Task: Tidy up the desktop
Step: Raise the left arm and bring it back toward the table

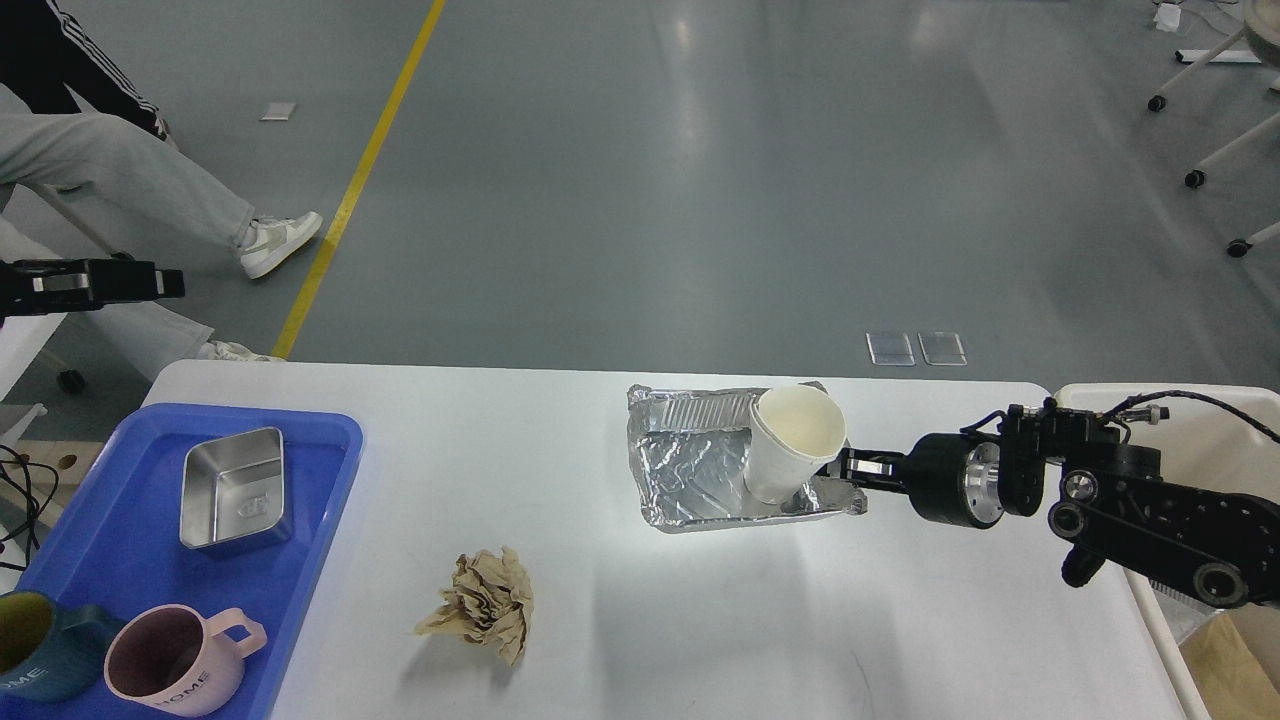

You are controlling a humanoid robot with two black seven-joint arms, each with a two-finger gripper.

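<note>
Held up above the white desktop [700,620] is a crumpled foil tray [690,460] with a white paper cup [790,445] leaning inside it. My right gripper [848,467] reaches in from the right and pinches the foil tray's right rim, just behind the cup's base. A crumpled ball of brown paper [480,603] lies nearer the front, left of centre. My left gripper [165,283] pokes in at the far left edge, high above the floor beyond the desktop. It shows only as a dark bar, so its fingers cannot be told apart.
A blue tray [120,560] at the left holds a steel box [235,490], a pink mug [170,670] and a teal mug [30,650]. A cream-white bin [1200,420] stands off the right edge. A person's legs [150,180] are at the far left.
</note>
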